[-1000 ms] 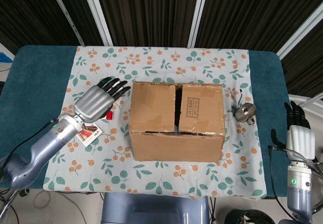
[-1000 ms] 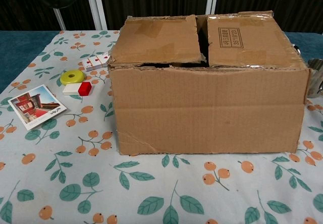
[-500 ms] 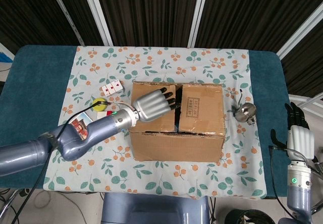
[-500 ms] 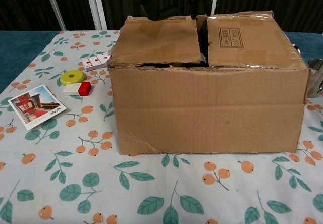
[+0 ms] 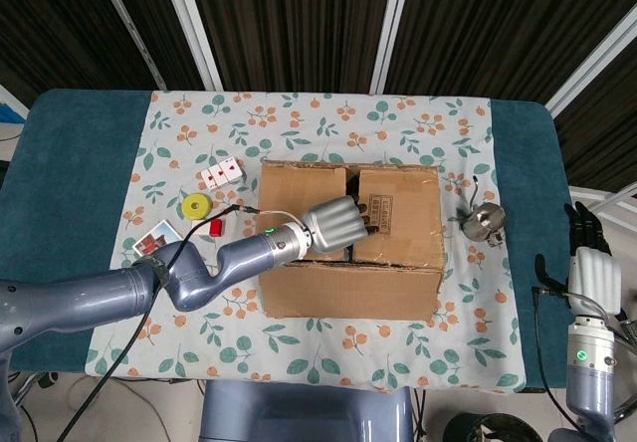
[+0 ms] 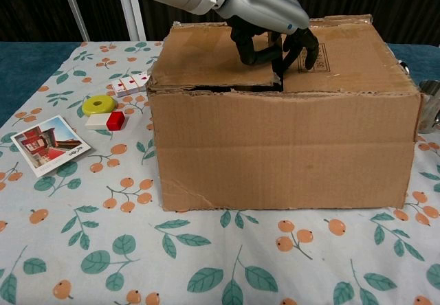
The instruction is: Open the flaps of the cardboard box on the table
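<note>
The cardboard box (image 5: 348, 241) is sitting mid-table on the floral cloth (image 5: 418, 128), top flaps lying nearly flat with a gap down the middle. The left hand (image 6: 265, 6) is being held over that gap, fingers (image 6: 302, 47) curled down at the left flap's (image 6: 210, 61) edge, likely for hooking; actual grip cannot be told. The right hand (image 5: 591, 263) is parked off the table's edge, fingers apart, holding nothing.

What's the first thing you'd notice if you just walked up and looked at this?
The big cardboard box sitting in the middle of the flowery tablecloth, with its top flaps down. Right on top of it is the robot's silver left hand, its dark fingers curled down at the gap between the two flaps. Off to the left lie small bright things: a yellow ring, a red block and a picture card.
</note>
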Tool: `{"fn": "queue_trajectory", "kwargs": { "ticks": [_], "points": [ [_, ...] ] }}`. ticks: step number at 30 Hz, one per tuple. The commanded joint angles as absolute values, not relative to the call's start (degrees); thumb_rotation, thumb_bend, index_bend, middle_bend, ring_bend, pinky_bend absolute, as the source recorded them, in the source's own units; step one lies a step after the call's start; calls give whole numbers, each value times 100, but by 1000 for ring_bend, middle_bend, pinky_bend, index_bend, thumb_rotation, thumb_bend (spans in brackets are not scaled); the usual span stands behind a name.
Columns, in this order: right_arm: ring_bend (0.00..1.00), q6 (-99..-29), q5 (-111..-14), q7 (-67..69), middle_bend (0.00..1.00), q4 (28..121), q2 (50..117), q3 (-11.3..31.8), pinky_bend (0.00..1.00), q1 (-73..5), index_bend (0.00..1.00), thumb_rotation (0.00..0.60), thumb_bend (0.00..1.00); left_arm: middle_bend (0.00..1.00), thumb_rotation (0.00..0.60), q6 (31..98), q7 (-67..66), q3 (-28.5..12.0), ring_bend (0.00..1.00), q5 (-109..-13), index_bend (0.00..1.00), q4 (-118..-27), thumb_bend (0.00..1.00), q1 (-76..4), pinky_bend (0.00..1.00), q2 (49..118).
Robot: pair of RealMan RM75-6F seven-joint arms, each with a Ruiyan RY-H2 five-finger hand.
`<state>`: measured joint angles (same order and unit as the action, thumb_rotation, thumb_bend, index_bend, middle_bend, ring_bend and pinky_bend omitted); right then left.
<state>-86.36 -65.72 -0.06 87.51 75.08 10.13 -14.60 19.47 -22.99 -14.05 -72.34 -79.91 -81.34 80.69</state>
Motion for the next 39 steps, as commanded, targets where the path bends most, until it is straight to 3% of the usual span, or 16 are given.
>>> {"fn": "queue_trajectory", "kwargs": {
  "ticks": [1,9,17,32,39],
  "points": [
    [0,-8606,-6592,-12,0,8751,7515,1051,232,-1434,0,600,470,363,600,1961,-2247,-1332,261,-7242,227,-7922,792,-8194,307,8106],
    [0,-8540,-6705,4,0,8728,7529,1126,232,-1380,0,600,490,548,600,2013,-2186,-1175,390,-7260,337,-7872,991,-8333,397,8094],
    [0,-8502,-6744,-5,0,8717,7548,1218,232,-1323,0,600,515,659,600,2112,-2184,-1110,478,-7214,431,-7909,1000,-8475,465,8006],
    [0,-8429,-6792,1,0,8730,7569,1316,232,-1255,0,600,532,675,600,2209,-2211,-1068,493,-7082,443,-8448,1000,-8597,474,7330],
    [0,-8396,-6855,-40,0,8761,7597,1329,232,-1225,0,600,535,676,600,2323,-2296,-1003,493,-7018,444,-9254,1000,-8517,474,6395]
  ]
}}
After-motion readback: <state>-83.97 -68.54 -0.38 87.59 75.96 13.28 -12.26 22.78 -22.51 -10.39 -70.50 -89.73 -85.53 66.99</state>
